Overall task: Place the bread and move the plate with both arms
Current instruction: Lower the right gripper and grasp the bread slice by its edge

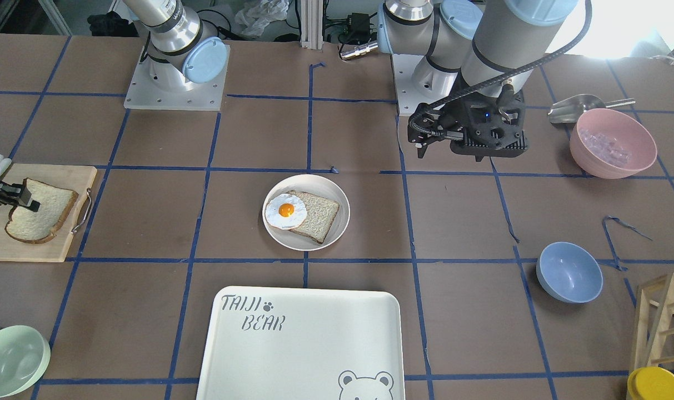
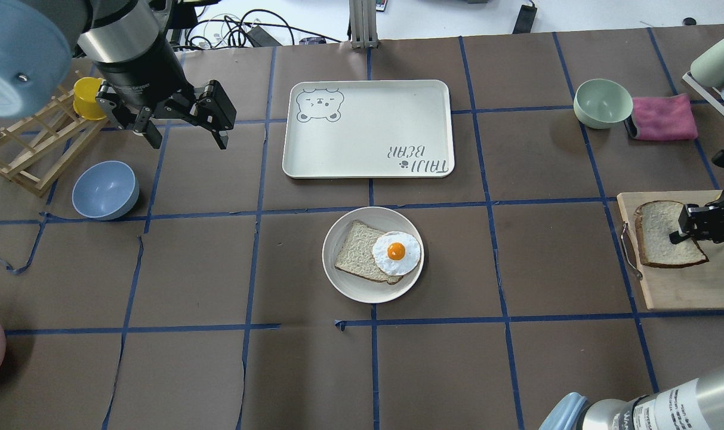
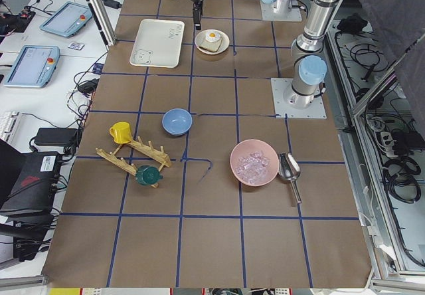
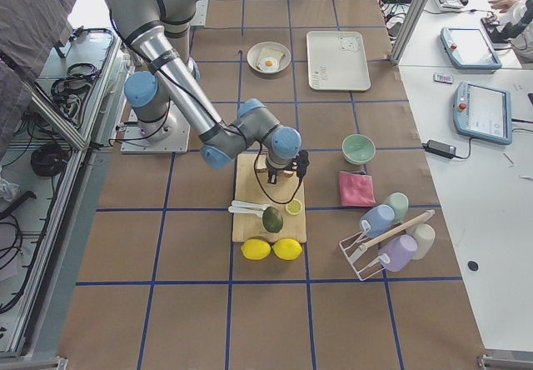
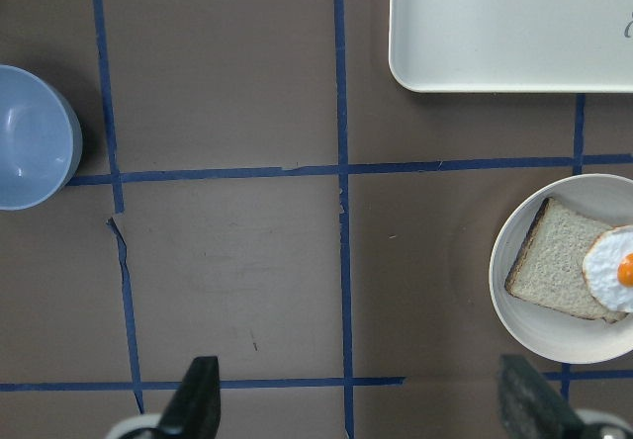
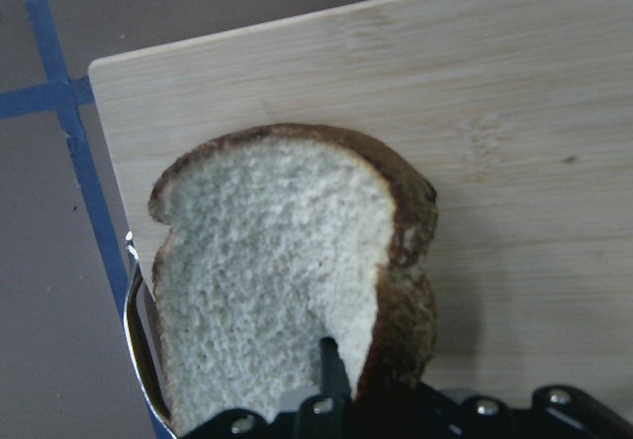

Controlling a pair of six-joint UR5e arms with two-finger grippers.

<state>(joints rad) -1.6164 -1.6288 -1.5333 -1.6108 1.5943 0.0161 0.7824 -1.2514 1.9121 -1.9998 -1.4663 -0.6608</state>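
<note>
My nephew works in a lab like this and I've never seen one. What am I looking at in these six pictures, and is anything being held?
These are two jointed robot arms bolted to a table. Four pictures come from fixed cameras: one facing the robot, one over its shoulders, and one at each table end. The last two come from cameras on the wrists. Each arm ends in a two-finger end effector. The right end effector pinches the edge of the bread, which is on a wooden board. The left end effector hangs open above the table, holding nothing. In the middle sits the plate with another slice and a fried egg. Beyond it lies a bear-printed tray. A blue bowl and a green bowl stand farther out.
</note>
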